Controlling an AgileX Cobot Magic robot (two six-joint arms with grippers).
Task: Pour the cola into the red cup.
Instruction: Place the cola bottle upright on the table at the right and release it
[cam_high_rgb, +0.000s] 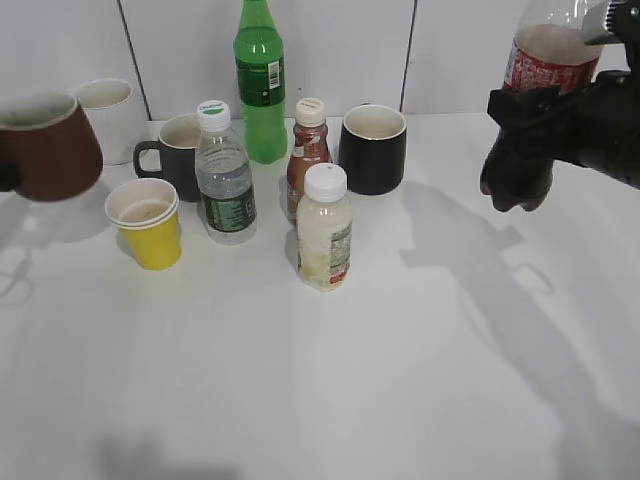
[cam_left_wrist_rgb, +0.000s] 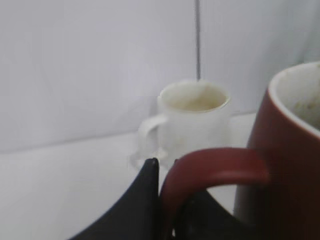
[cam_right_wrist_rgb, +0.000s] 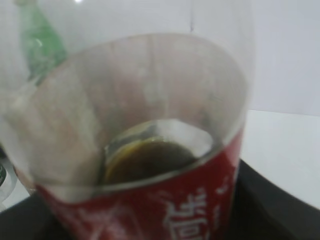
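The red cup (cam_high_rgb: 45, 145) hangs above the table at the far left, upright. My left gripper (cam_left_wrist_rgb: 165, 167) is shut on its handle; in the left wrist view the cup (cam_left_wrist_rgb: 292, 165) fills the right side and shows its pale inside. The cola bottle (cam_high_rgb: 545, 55) with its red label is raised at the top right, and its top is cut off by the frame. My right gripper (cam_high_rgb: 535, 125) is shut around its lower body. In the right wrist view the bottle (cam_right_wrist_rgb: 165, 205) fills the frame, with dark cola (cam_right_wrist_rgb: 145, 160) inside.
On the table stand a yellow paper cup (cam_high_rgb: 148, 222), a water bottle (cam_high_rgb: 224, 175), a green bottle (cam_high_rgb: 260, 80), a small brown bottle (cam_high_rgb: 307, 150), a white-capped pale bottle (cam_high_rgb: 324, 228), a black mug (cam_high_rgb: 373, 148), a dark grey mug (cam_high_rgb: 178, 155) and a white mug (cam_high_rgb: 110, 118).
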